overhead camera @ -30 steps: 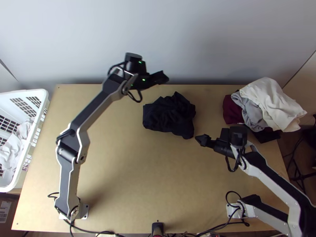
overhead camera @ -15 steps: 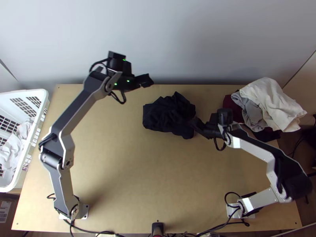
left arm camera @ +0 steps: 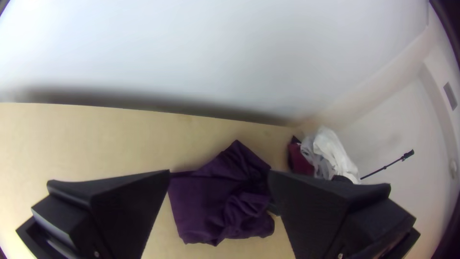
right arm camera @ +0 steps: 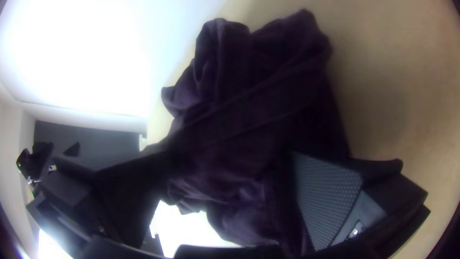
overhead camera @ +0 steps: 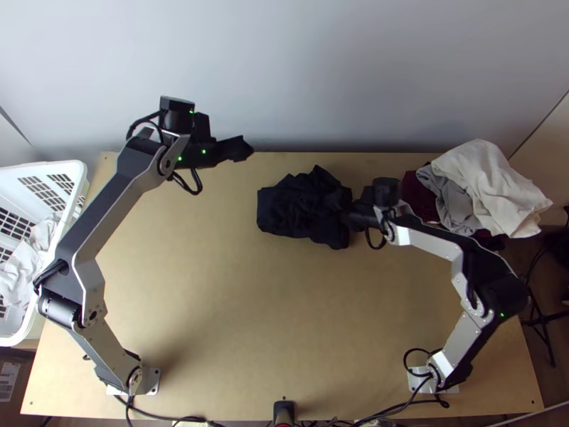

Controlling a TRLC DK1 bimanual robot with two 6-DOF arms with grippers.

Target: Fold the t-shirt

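Right gripper (overhead camera: 341,208), fingers apart, at the dark t-shirt (overhead camera: 290,211) (all crumples and folds).

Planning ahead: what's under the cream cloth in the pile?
Grey cloth peeks out, with dark red cloth and black cloth lower; whatever the cream cloth hides can't be seen.

Soft light covers the counter (overhead camera: 249,320); a diffuse shadow lines the wall (overhead camera: 284,64) along the counter's far edge; beyond the counter, the right wrist view glares white; both wrist views bow, their corners dark.
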